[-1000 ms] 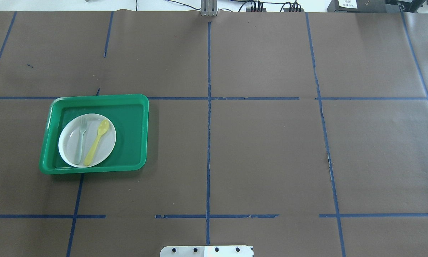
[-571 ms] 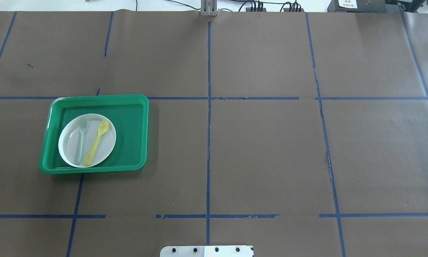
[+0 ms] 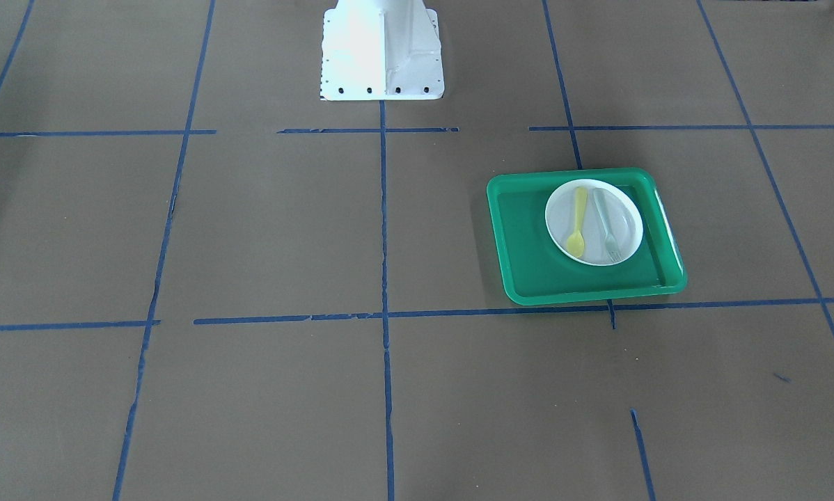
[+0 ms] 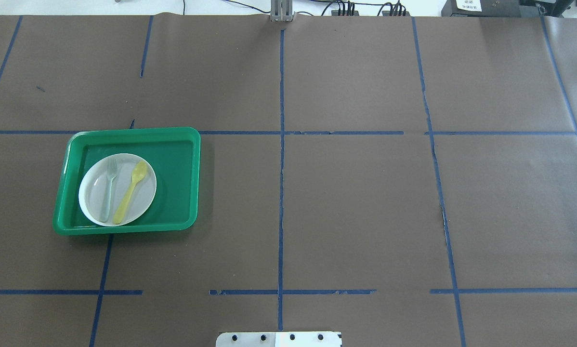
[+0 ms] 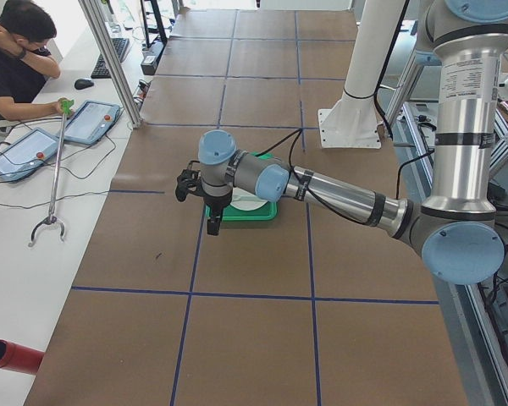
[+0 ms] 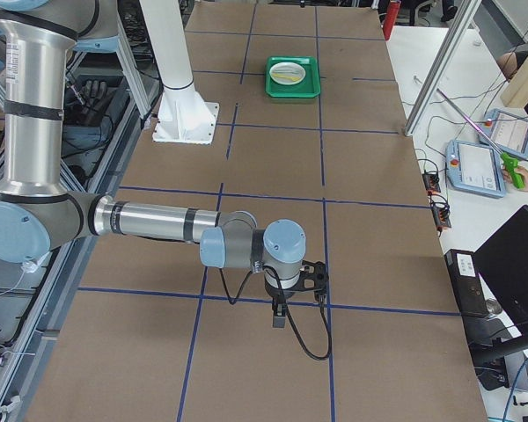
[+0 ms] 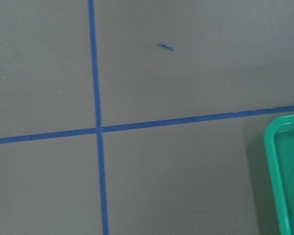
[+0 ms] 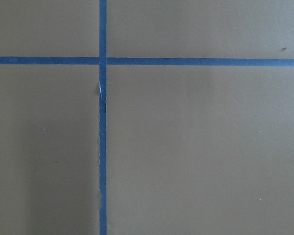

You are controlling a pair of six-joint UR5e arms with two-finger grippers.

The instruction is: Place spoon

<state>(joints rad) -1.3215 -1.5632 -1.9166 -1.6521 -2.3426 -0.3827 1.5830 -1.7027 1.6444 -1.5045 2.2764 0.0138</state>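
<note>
So the spoon (image 4: 130, 192) is lying flat on the white plate (image 4: 95, 205), just beside the grey-green fork (image 4: 108, 190), with its bowl end pointing away from the robot. The plate sits inside the green tray (image 4: 180, 159) on the robot's left half of the worktop (image 4: 356, 207). The left tool (image 5: 187, 183) hangs near the tray and the right tool (image 6: 315, 276) is well apart over blue tape lines, but honestly I can't tell whether either one is wide or narrow from these side angles.
</note>
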